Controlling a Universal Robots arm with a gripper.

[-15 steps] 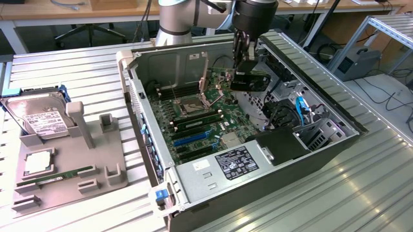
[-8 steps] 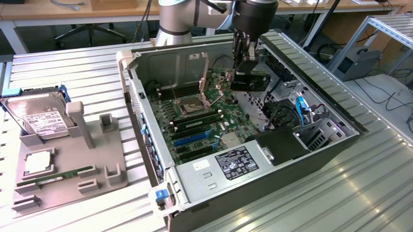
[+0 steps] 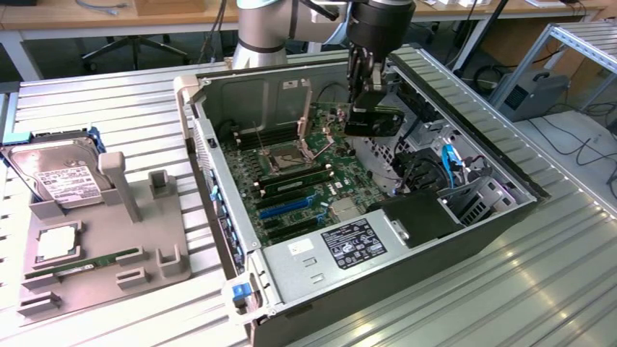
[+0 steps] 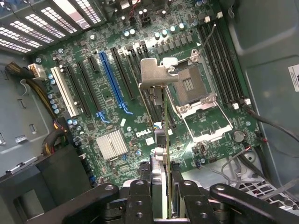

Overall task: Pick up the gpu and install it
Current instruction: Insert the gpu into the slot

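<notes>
Clamped edge-on in the tool (image 4: 161, 186), the gpu (image 4: 159, 121) hangs above the motherboard (image 4: 112, 107), where a skewed descent could miss the blue slot (image 4: 111, 81).

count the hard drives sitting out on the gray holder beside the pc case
1: the hard drive, silver with a white label, rests at the far end of the gray holder, on the exterior view's left. Others may be hidden inside the case.

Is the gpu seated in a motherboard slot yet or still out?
Out. The gripper holds the gpu edge-on above the motherboard, with its silver bracket hanging over the slots rather than in one.
</notes>
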